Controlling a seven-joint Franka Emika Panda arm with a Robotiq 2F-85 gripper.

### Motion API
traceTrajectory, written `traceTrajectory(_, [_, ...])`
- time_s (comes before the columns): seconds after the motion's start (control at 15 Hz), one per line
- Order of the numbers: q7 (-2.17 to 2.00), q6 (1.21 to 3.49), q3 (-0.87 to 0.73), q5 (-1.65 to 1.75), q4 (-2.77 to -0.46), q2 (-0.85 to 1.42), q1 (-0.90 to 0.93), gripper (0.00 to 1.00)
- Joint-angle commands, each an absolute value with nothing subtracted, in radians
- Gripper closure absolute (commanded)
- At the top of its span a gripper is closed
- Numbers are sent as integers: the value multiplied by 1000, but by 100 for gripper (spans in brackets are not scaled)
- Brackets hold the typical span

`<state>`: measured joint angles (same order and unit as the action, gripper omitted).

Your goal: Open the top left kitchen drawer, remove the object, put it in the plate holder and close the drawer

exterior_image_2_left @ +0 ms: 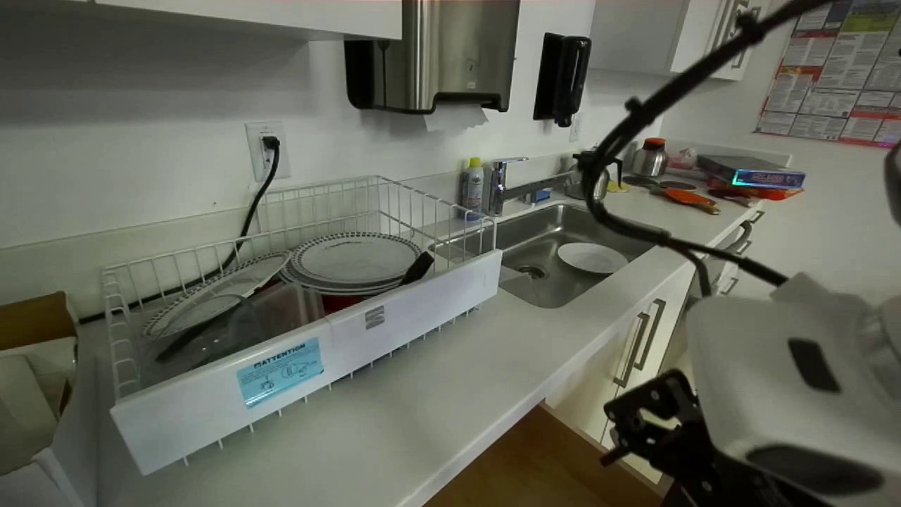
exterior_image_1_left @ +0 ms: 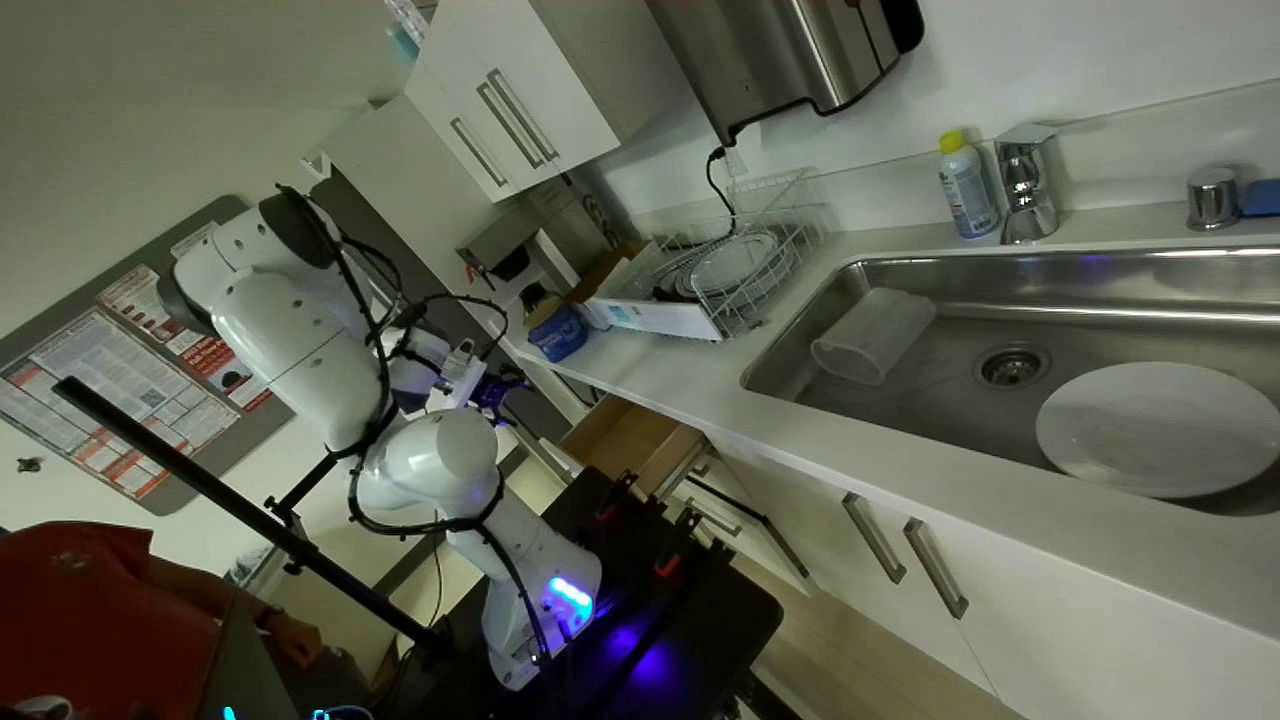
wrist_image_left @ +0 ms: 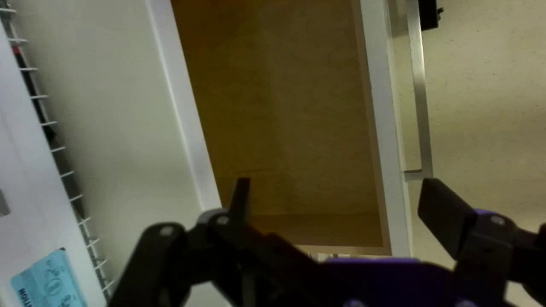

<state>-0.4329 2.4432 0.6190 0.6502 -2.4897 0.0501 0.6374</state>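
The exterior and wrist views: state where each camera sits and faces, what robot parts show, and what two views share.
An exterior view: in front of the counter, tilted, facing the robot arm and open drawer; most of the arm shows.
An exterior view: by the dish rack, facing along the counter toward the sink; part of the arm shows.
Wrist view: on the arm, facing down into the drawer; the open gripper shows.
Both exterior views share the dish rack, sink and white plate.
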Motion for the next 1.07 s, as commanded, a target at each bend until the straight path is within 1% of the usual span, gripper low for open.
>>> traceTrajectory(0.0, [-557, 2553, 595, 786, -2496, 171, 665, 0])
traceTrajectory(0.2, [-551, 2515, 566, 782, -2475, 234, 710, 0])
traceTrajectory(0.27, [-533, 2540, 558, 765, -2498, 199, 712, 0])
traceTrajectory(0.67, [-530, 2541, 539, 761, -2485, 231, 732, 0])
traceTrajectory(1.0, [-652, 2440, 490, 892, -2473, 251, 894, 0])
